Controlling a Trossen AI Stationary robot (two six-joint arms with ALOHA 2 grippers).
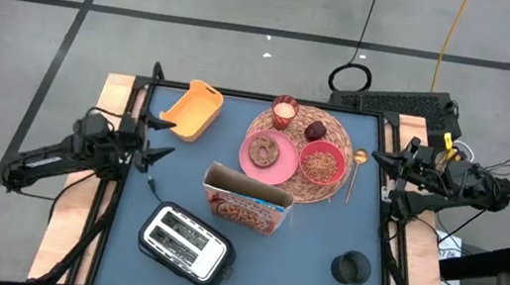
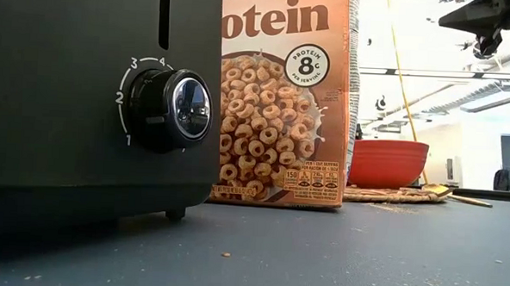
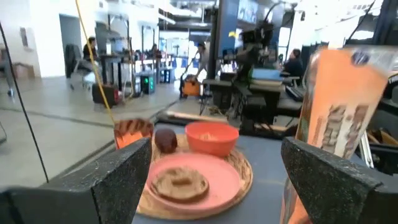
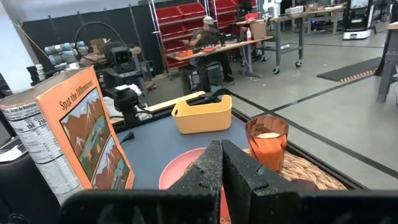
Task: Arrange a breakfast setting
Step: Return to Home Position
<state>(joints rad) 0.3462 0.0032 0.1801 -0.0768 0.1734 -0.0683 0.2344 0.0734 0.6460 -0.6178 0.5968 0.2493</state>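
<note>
Dark blue tabletop (image 1: 321, 242) bears the laid round woven straw mat (image 1: 334, 132), so homing seems due: left gripper (image 1: 167, 140) splayed empty, right gripper (image 1: 378, 160) clenched empty, both should tuck back clear.

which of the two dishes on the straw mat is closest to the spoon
The smaller red bowl, on the mat's right side, next to the spoon. The pink plate carrying the bagel lies farther left.

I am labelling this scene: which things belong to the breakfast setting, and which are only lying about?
Breakfast setting: woven mat, pink plate, bagel, red bowl, glass, dark red fruit, spoon, cereal box.

Lying about: toaster, yellow bin, black round object.
</note>
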